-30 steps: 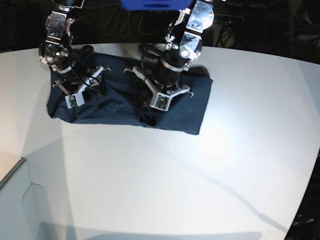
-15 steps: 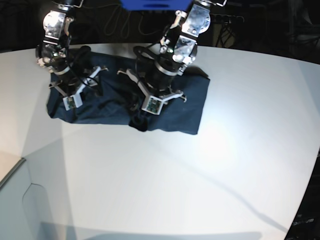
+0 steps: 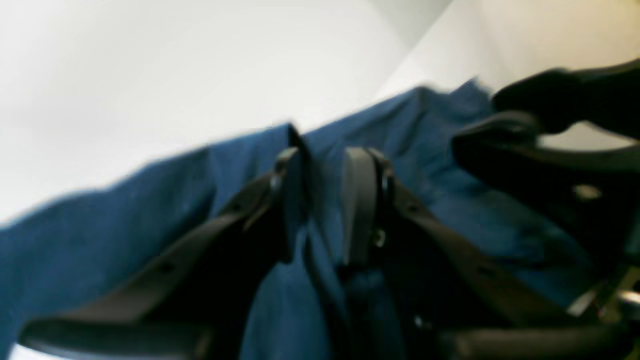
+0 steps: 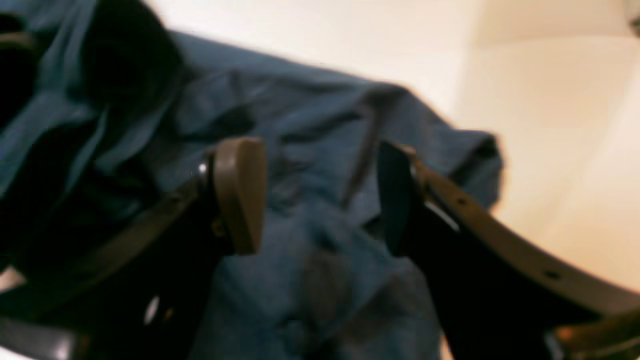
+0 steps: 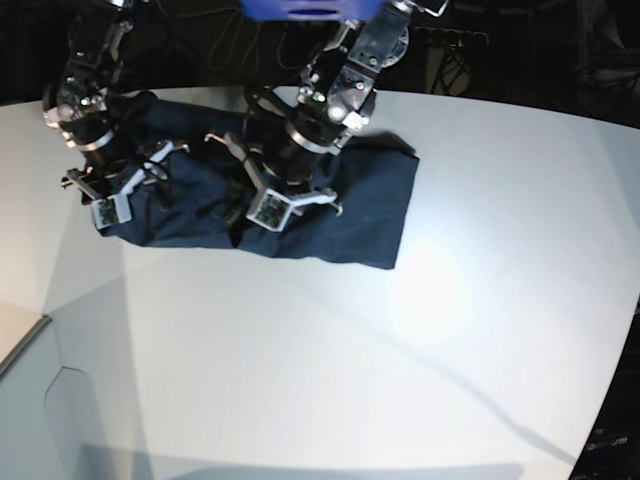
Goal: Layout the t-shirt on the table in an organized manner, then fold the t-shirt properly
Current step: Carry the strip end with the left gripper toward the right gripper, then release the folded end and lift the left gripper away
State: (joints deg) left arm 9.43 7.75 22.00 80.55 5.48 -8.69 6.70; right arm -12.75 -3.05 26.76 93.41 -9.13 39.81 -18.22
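While the shirt (image 5: 330, 215) lies bunched on the counter (image 5: 420, 340), layout continues; left hand (image 3: 324, 200) slightly parted astride a cloth ridge, right hand (image 4: 320, 195) apart, empty; next, spread it flat.

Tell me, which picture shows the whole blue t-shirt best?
The base view. There the whole navy t-shirt lies in a wrinkled band on the white table, under both arms. The left wrist view and the right wrist view each show only a blurry patch of its cloth, partly hidden behind that gripper's fingers.
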